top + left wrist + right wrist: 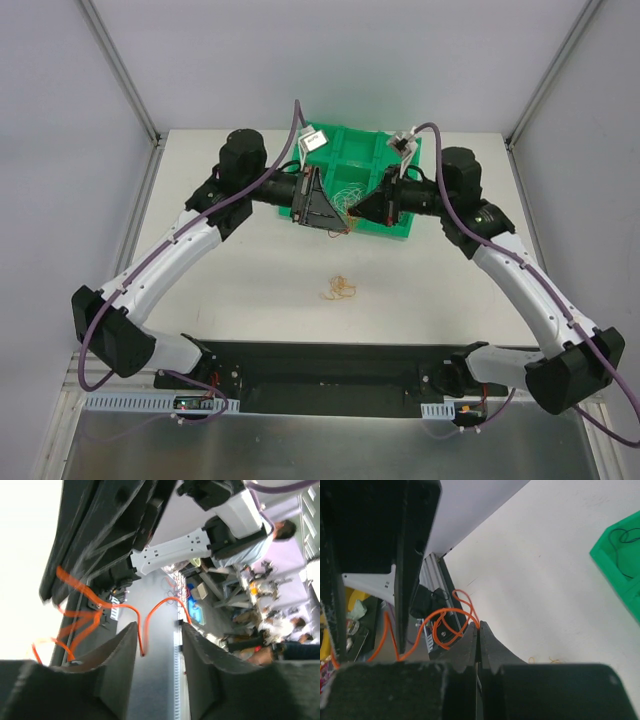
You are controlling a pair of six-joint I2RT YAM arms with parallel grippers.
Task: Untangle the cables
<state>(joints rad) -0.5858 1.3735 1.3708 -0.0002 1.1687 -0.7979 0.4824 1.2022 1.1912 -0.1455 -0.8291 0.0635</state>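
While the tangle of cables is held up just in front of the green tray, the pulling-apart step is judged to be in hand. The right fingers are seen pressed flat together, with an orange wire pinched at their very tip and looped away toward the other arm. The left fingers are shown narrowly parted in the left wrist view, and an orange bend hangs in the gap beside one inner face; whether it is touched there cannot be told. A black strand is seen lying in a compartment of the tray, and a loose clump is lying on the table, well apart from the tray. For the next move, a firm pinch by the left fingers on another stretch of wire would be called for. A slow draw apart would then be needed, so that loops are slid free rather than tightened into a knot. Wire this fine is easily slipped out of a grip, so care is needed.
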